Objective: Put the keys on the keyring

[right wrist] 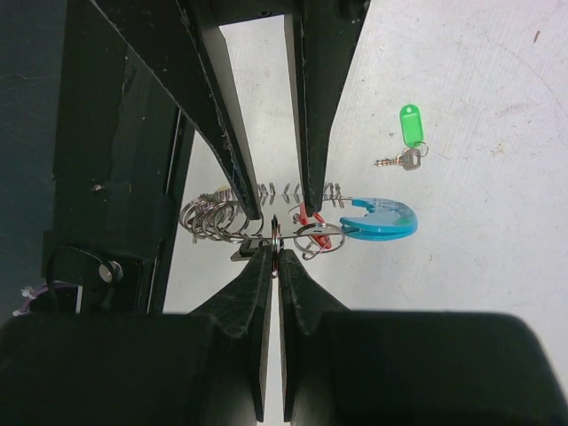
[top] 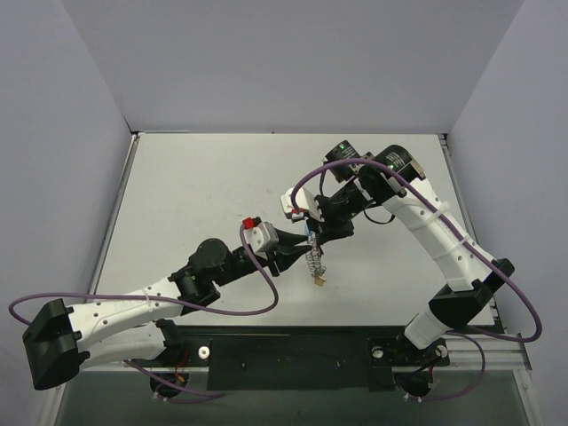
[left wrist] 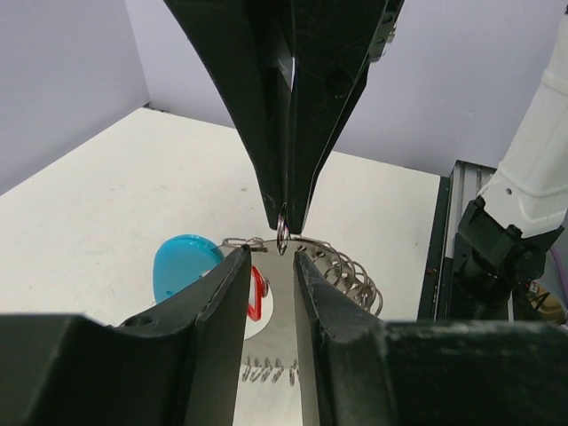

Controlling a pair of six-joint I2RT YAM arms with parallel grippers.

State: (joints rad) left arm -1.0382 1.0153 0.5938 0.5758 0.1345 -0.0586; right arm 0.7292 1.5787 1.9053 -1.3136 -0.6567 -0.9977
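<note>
**HANDOVER AT THE WIRE: ALIGNMENT AND CLEARANCE**

The keyring (left wrist: 346,271) is held up above the counter (top: 204,186), between the two claws near its middle. The right claw (right wrist: 276,254) is pressed together on a small ring (left wrist: 282,238) at the wire. The left claw (left wrist: 272,256) is presented from the opposite side with its jaws apart and a stretch of wire across the tips. Whether the wire is pressed by them cannot be told.

The step in hand is judged to be the passing of the keyring from the right claw to the left. For a clean result, the wire is to be taken by the left claw just beside the small ring, so that the coil is not twisted away. The small ring is to be held by the right claw until the left has closed. Grip force is to be kept low, since thin wire is likely to spring or slip.

A blue tag (right wrist: 380,219) and a red tag (left wrist: 256,297) hang just beside the working point and could be caught between the jaws. A yellow tag (top: 319,280) hangs below the coil. The green-tagged key (right wrist: 409,129) lies on the counter, well apart from the keyring, and is not yet threaded.
</note>
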